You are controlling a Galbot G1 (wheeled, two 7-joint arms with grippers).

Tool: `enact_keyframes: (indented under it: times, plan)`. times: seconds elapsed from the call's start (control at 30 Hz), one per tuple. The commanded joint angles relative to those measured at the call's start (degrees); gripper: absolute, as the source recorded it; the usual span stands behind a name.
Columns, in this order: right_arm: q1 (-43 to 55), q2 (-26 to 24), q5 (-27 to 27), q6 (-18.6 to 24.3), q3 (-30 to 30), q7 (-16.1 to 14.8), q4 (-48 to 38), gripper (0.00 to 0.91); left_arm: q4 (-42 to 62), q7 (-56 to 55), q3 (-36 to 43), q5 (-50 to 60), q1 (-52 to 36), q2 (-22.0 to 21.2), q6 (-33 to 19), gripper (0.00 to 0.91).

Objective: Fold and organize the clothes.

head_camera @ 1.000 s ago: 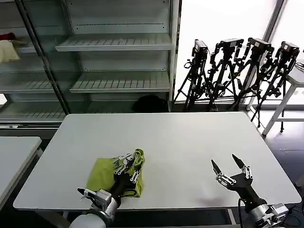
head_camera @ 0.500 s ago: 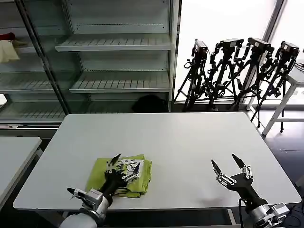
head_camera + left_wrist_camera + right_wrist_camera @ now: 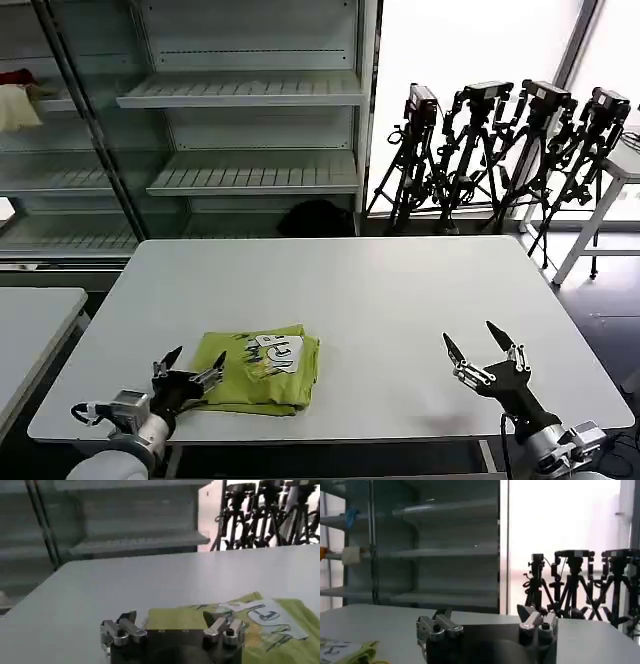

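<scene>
The clothes are one lime yellow-green T-shirt (image 3: pixel 258 368), folded into a small rectangle on the white table (image 3: pixel 380 300), its white-and-dark print facing up. In the left wrist view the shirt (image 3: pixel 200 622) lies just beyond the fingers. My left gripper (image 3: pixel 193 364) stands open at the shirt's near-left corner, by the table's front edge, with nothing between its fingers. Over the front right of the table my right gripper (image 3: pixel 473 344) hangs open and empty, well apart from the shirt. An edge of the shirt (image 3: pixel 350 651) shows in the right wrist view.
Metal shelving (image 3: pixel 240 100) stands behind the table, with a cream-and-red cloth bundle (image 3: pixel 15 100) on a shelf at far left. Several black tripods (image 3: pixel 500 150) line the window at back right. A second white table (image 3: pixel 30 320) sits to the left.
My left gripper let go of the shirt's edge, which fell flat into a fold with the print up, then drew back toward the front-left table edge. The right arm barely moved.
</scene>
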Motion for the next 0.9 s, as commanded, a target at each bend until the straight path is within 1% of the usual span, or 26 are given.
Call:
enact_keyframes:
  times: [0.03, 0.2, 0.4, 0.63, 0.67, 0.7, 0.73, 0.8, 0.83, 0.87, 0.9]
  plan:
    - [0.3, 0.0, 0.0, -0.3, -0.1, 0.0, -0.3, 0.907, 2.1, -0.6, -3.6, -9.2, -1.0, -3.4, 4.4, 0.907]
    - [0.3, 0.3, -0.4, -0.3, -0.3, -0.1, -0.4, 0.907, 2.8, -0.4, -3.3, -10.1, -2.0, -5.7, 4.5, 0.907]
    - [0.2, 0.2, -0.4, -0.3, -0.1, -0.1, -0.2, 0.907, 5.8, 0.1, -4.5, -13.2, -2.8, -5.6, 4.5, 0.907]
    - [0.2, 0.5, -0.6, -0.3, -0.3, -0.1, -0.2, 0.907, 7.9, 3.2, -4.4, -13.2, -2.8, -6.6, 4.4, 0.907]
    - [0.2, 0.5, -0.6, -0.3, -0.3, -0.1, -0.2, 0.907, 7.8, 3.4, -4.3, -13.2, -2.8, -6.8, 4.4, 0.867]
    - [0.3, 0.4, -0.6, -0.3, -0.2, -0.1, -0.2, 0.907, 7.7, 3.6, -4.1, -13.2, -2.8, -7.0, 4.3, 0.776]
    - [0.3, 0.4, -0.5, -0.3, -0.1, -0.1, -0.2, 0.907, 7.6, 3.7, -4.0, -13.1, -2.8, -7.2, 4.3, 0.715]
    - [0.3, 0.4, -0.5, -0.3, -0.1, -0.1, -0.2, 0.907, 7.4, 4.0, -3.6, -13.0, -2.7, -7.6, 4.3, 0.484]
    - [0.3, 0.4, -0.5, -0.3, -0.1, -0.1, -0.3, 0.907, 7.3, 4.2, -3.4, -12.8, -2.6, -7.7, 4.3, 0.322]
    - [0.3, 0.4, -0.5, -0.2, -0.1, -0.1, -0.3, 0.907, 7.3, 4.4, -3.2, -12.6, -2.5, -7.9, 4.2, 0.242]
    - [0.3, 0.4, -0.5, -0.2, -0.1, -0.1, -0.4, 0.907, 7.5, 4.7, -3.0, -12.4, -2.5, -8.0, 4.0, 0.101]
